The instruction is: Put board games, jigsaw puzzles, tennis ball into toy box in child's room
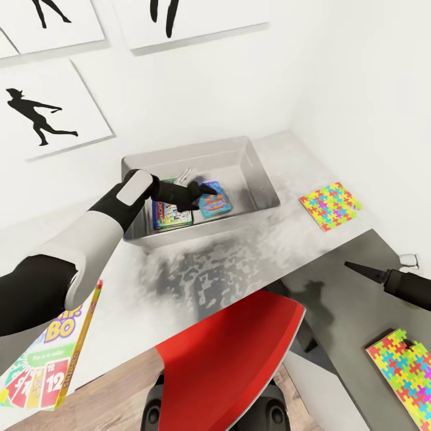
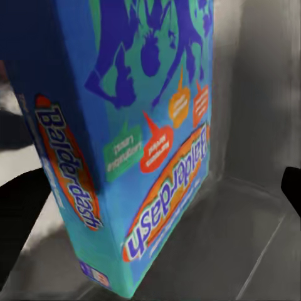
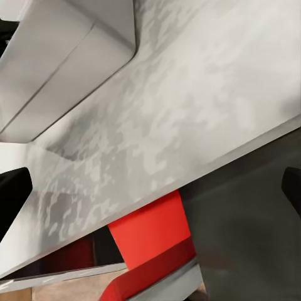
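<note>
The left gripper reaches into the toy box, fingers released beside the Balderdash box; right fingers spread, idle.

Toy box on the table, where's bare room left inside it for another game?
The toy box is bare along its right side, between the blue game and the right wall. The left half is crowded: the Monopoly box and the left gripper sit there.
</note>
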